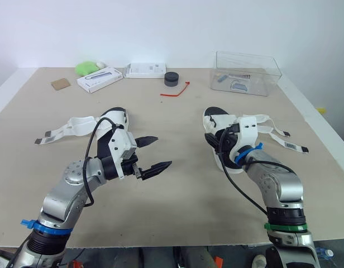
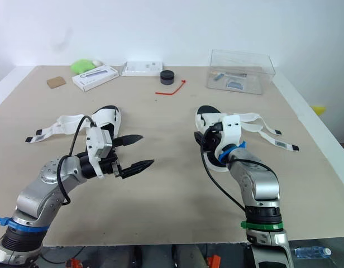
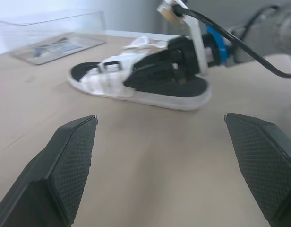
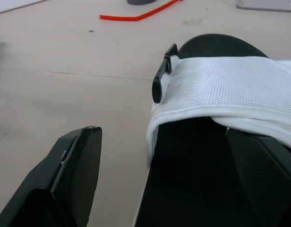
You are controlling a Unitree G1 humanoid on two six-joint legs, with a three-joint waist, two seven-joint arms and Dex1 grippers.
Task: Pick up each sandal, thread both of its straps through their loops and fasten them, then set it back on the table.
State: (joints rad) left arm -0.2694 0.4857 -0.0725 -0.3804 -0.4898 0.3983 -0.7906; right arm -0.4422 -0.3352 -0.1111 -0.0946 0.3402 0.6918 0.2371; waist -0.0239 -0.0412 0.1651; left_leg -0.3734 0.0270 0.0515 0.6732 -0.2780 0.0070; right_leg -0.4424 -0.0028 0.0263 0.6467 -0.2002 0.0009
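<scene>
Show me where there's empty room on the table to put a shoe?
The middle is bare, between the left sandal and the right sandal, beyond the open left pincer. The near table edge is bare too. Crowded: the back row, with white boxes, black puck, red tie, clear box.

Bench point(image 1: 177, 206): matt beige board, smooth, faint scuffs.
Right sandal point(image 4: 216, 90): strap white woven webbing, fine ribbed weave, stitched edge; footbed black, matt; buckle point(image 4: 160, 78) black plastic, slight sheen; sole rim white, smooth.
Left sandal point(image 1: 113, 119): same white webbing, black matt footbed.
Left pincer point(image 3: 159, 118): fingers point(image 3: 70, 161) black, matt, fine cross-hatch texture on pads.
Right pincer point(image 4: 164, 132): fingers point(image 4: 74, 170) black, smooth flanks, dull sheen.
Box point(image 1: 247, 72): clear plastic, glossy.
Cardboard scrap point(image 1: 60, 84): brown, matt.
Strip point(image 1: 175, 92): red, looks plastic.
</scene>
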